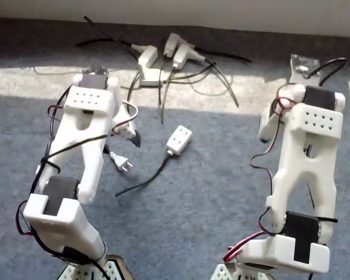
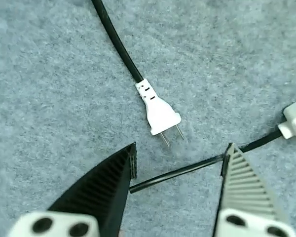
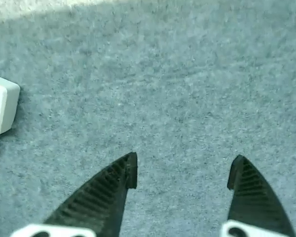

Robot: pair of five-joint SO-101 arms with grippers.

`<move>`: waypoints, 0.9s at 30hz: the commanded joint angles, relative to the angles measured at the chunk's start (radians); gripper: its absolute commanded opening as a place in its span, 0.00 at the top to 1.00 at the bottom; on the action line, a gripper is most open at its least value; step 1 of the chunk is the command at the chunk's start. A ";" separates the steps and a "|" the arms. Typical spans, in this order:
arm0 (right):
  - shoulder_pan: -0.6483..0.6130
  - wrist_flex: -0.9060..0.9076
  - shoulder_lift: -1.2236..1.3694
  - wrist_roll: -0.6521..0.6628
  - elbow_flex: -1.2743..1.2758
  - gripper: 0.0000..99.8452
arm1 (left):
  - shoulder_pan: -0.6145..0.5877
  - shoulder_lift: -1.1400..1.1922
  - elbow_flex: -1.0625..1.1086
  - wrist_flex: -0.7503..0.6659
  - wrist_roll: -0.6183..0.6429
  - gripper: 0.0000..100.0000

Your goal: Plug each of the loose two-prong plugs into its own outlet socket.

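Observation:
A loose white two-prong plug [image 2: 158, 111] on a black cord lies flat on the grey carpet, prongs pointing toward my left gripper [image 2: 180, 160]. That gripper hovers just above it, open, with nothing held. The thin black cord [image 2: 177, 173] of a white outlet socket [image 1: 179, 140] runs across the gap between its fingers. In the high view the plug [image 1: 123, 163] lies just below the left gripper [image 1: 132, 137], and the socket sits to their right. My right gripper [image 3: 183, 170] is open over bare carpet, with the socket [image 3: 1, 111] off to one side.
At the back of the carpet several white plugs and sockets [image 1: 163, 58] lie among tangled black cords. A small metal bracket [image 1: 303, 64] sits at the back right. Open carpet stretches between the two arms, whose bases stand at the front edge.

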 commanded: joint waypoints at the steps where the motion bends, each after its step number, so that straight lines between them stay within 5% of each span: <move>1: 0.013 -0.074 -0.051 -0.054 0.068 0.71 | 0.005 -0.051 0.091 -0.143 0.014 0.72; 20: -0.013 -0.321 -0.051 -0.081 0.292 0.71 | 0.002 -0.051 0.278 -0.391 0.298 0.72; 27: -0.082 -0.349 -0.051 -0.129 0.343 0.71 | 0.004 -0.051 0.346 -0.459 0.313 0.72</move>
